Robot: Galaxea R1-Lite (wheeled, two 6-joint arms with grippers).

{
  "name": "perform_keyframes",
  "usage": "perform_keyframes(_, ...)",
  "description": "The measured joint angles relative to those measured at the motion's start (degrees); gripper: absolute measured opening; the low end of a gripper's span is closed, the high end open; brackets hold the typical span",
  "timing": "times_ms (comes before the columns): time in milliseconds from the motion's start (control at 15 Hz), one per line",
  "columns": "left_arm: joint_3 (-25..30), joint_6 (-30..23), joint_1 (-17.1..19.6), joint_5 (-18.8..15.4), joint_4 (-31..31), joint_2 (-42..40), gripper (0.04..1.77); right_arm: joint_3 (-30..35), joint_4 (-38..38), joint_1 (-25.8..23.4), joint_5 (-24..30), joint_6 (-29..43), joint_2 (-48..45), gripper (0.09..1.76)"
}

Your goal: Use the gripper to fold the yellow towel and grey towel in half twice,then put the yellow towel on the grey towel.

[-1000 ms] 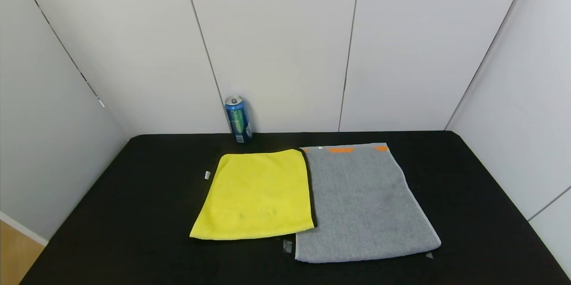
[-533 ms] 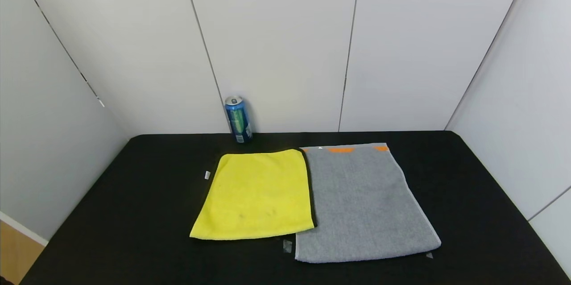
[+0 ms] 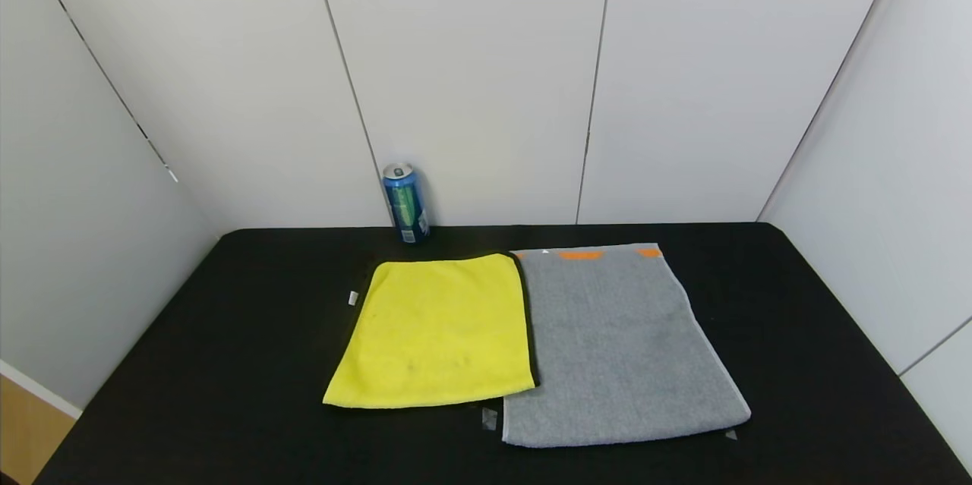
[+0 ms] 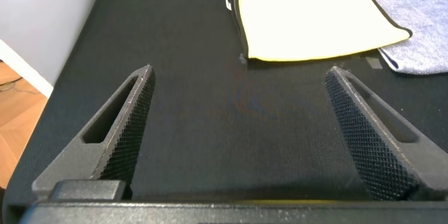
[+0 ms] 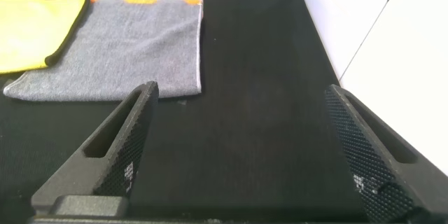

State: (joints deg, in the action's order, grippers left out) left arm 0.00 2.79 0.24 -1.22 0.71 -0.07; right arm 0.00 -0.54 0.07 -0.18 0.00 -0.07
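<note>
Lying flat ahead of the wide-open left gripper [image 4: 238, 105] and right gripper [image 5: 241, 112] were seen the yellow towel [image 3: 437, 332] and grey towel [image 3: 619, 344], side by side

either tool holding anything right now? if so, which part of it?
Nothing held. Left tool and right tool are both open over bare table; yellow towel and grey towel lie flat, untouched.

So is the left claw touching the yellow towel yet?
Apart. The left wrist view shows the open left claw over bare black table, short of the yellow towel.
</note>
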Motion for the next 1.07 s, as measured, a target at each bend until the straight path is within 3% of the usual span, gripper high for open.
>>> perform_keyframes(1067, 0.0, 0.0, 0.0, 0.0, 0.1, 0.0, 1.72, 0.0, 0.2, 0.1, 0.0, -0.1, 0.0, 1.71)
